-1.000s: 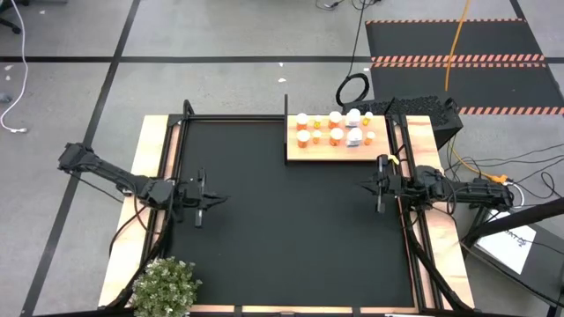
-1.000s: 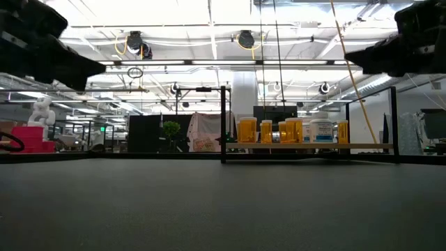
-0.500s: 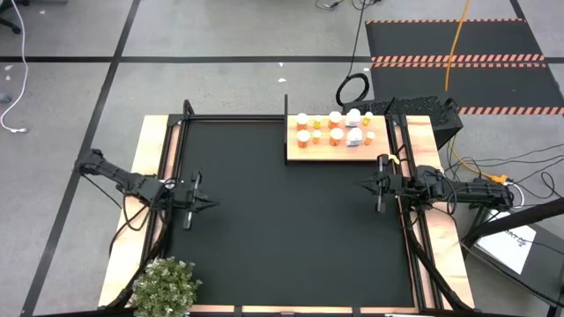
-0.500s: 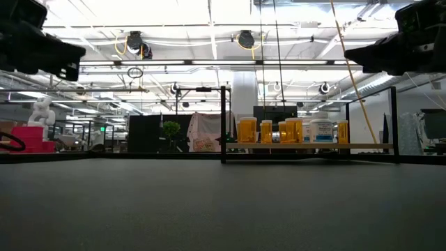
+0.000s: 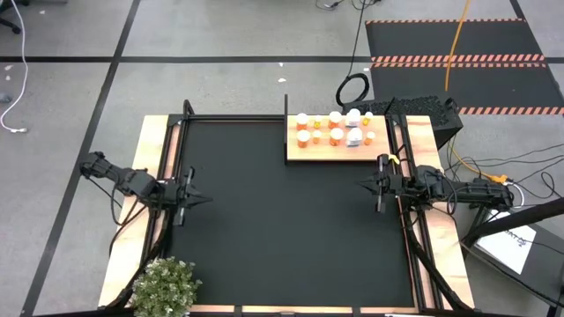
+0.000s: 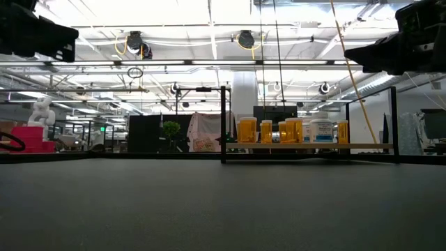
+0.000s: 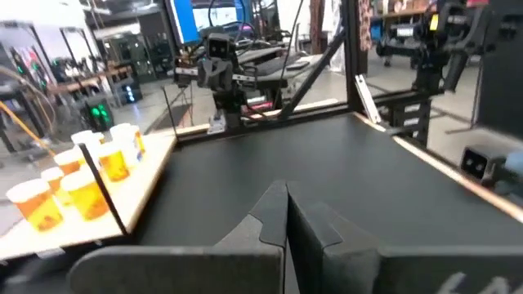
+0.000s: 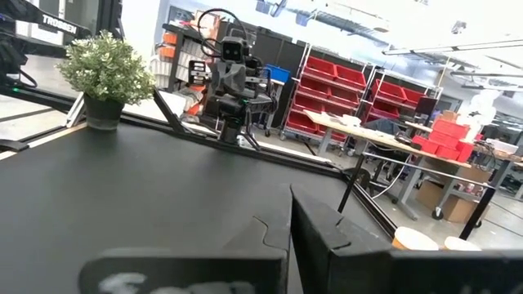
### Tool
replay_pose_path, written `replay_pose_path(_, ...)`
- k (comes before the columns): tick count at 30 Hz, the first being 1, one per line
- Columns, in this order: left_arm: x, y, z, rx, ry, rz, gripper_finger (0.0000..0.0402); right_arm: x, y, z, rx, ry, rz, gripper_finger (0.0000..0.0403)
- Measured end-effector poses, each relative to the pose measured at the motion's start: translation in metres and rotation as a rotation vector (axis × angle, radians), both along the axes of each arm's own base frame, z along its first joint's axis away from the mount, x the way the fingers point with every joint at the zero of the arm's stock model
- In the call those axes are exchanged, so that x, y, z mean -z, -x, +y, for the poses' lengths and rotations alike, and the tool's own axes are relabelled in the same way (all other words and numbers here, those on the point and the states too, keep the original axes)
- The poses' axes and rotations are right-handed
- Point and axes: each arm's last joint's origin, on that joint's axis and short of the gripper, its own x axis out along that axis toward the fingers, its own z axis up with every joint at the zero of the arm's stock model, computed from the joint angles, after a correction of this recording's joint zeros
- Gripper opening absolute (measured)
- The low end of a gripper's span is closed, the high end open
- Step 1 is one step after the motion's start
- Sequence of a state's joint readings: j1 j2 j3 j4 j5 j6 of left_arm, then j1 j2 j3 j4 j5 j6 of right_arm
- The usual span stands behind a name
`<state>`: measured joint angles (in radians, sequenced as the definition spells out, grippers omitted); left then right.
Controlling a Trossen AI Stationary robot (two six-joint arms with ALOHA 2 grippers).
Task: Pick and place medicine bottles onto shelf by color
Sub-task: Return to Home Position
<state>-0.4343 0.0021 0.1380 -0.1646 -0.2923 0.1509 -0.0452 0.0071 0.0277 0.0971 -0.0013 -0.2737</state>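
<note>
Several medicine bottles [image 5: 335,129], most orange with white caps and a few all white, stand upright on the light-wood shelf [image 5: 339,151] at the table's far right. They show in the low view [image 6: 293,130] and the left wrist view [image 7: 78,184] too. My left gripper [image 5: 201,199] is shut and empty above the black mat near the table's left edge. Its fingers meet in the left wrist view [image 7: 286,214]. My right gripper [image 5: 366,185] is shut and empty near the right edge, just near of the shelf; it shows in the right wrist view [image 8: 290,214].
A black mat [image 5: 291,220] covers the table inside a black frame. A potted plant [image 5: 164,286] stands at the near left corner. A black upright post [image 6: 223,124] stands at the shelf's left end.
My left gripper has drawn back toward the table's left edge, still shut and empty. In the low view it has slid out toward the picture's left. My right arm and the bottles have kept still.
</note>
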Motion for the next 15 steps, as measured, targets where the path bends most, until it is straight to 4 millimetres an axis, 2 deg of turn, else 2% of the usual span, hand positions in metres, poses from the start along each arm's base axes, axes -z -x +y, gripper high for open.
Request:
replay_pose_path(6,0.0,-0.001,0.0,0.001,-0.047,-0.022,0.0002,0.0,0.0,0.0,0.0,0.0,0.0,0.0)
replay_pose_path(15,0.02,-0.009,-0.002,0.055,-0.015,-0.04,0.0002,0.0,0.0,0.0,0.0,0.0,0.001,0.0)
